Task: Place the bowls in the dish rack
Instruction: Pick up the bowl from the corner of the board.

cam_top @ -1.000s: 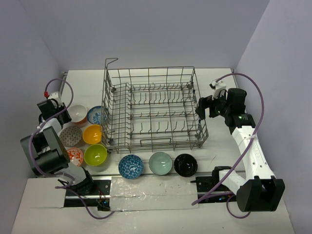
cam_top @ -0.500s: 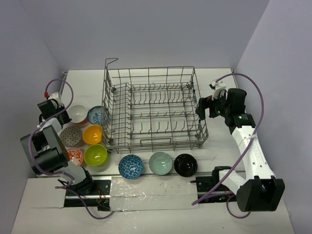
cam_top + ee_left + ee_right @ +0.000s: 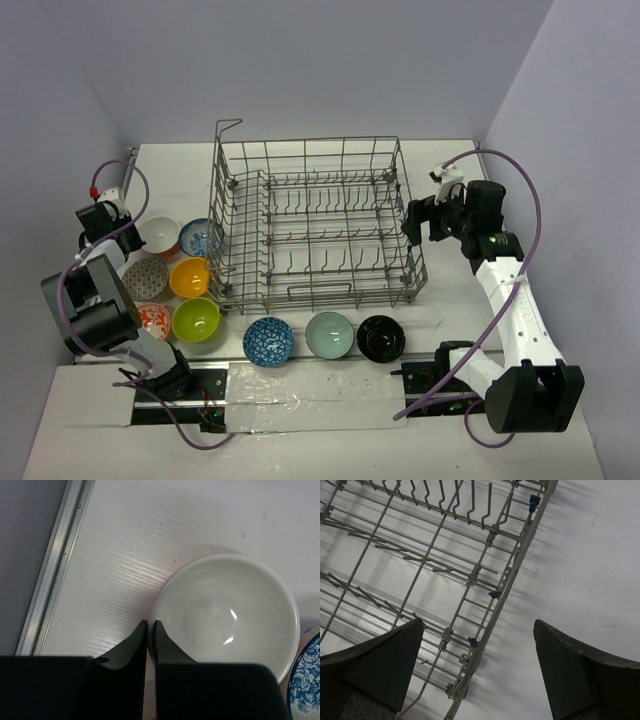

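Glazed ceramic, white inside and orange outside, the bowl (image 3: 227, 615) we are after sits upright on the table (image 3: 125, 555) at the far left. It is well to the left of the grey wire dish rack (image 3: 310, 220), which has no bowl in it yet. Our left claw (image 3: 150, 625) is much the nearer one. Its fingers are drawn to a thin slit straddling the bowl's near rim, one outside the wall and one over the smooth inside, so we judge it clamped there. The bowl is round and offers no long axis, so the lift must simply carry it rightward over the rack's wall. Our right claw (image 3: 477, 625) hangs spread wide above the rack's right edge.
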Controlling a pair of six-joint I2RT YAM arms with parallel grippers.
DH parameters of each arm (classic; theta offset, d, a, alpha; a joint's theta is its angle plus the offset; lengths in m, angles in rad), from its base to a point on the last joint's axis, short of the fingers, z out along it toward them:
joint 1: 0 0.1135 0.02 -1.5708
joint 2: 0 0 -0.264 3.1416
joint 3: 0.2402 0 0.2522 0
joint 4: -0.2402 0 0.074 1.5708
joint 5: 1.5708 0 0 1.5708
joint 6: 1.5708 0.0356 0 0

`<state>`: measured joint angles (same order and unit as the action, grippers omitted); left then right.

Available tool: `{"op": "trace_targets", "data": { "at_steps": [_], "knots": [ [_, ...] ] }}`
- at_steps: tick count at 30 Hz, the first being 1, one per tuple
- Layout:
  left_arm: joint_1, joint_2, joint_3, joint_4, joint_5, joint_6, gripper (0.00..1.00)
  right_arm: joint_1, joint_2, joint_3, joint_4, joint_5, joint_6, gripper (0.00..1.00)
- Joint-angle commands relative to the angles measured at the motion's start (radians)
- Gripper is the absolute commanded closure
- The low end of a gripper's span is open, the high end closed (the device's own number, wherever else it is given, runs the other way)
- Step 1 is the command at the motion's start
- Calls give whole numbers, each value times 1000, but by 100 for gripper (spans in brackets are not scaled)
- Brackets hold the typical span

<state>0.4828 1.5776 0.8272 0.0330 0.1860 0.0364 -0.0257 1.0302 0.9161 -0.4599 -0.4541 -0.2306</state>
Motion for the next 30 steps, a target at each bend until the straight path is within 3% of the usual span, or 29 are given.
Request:
{"op": "trace_targets", "data": {
  "at_steps": [1, 12, 30],
  "knots": [
    [-7, 13, 35, -4, 0, -7, 100, 6, 5, 46, 0, 6, -13, 2],
    [-12, 36, 61, -10, 4, -79, 100, 4, 8, 44, -2, 12, -18, 2],
    [-44, 81, 116, -2, -114, -216, 100, 4, 10, 44, -5, 17, -26, 2]
  ]
}}
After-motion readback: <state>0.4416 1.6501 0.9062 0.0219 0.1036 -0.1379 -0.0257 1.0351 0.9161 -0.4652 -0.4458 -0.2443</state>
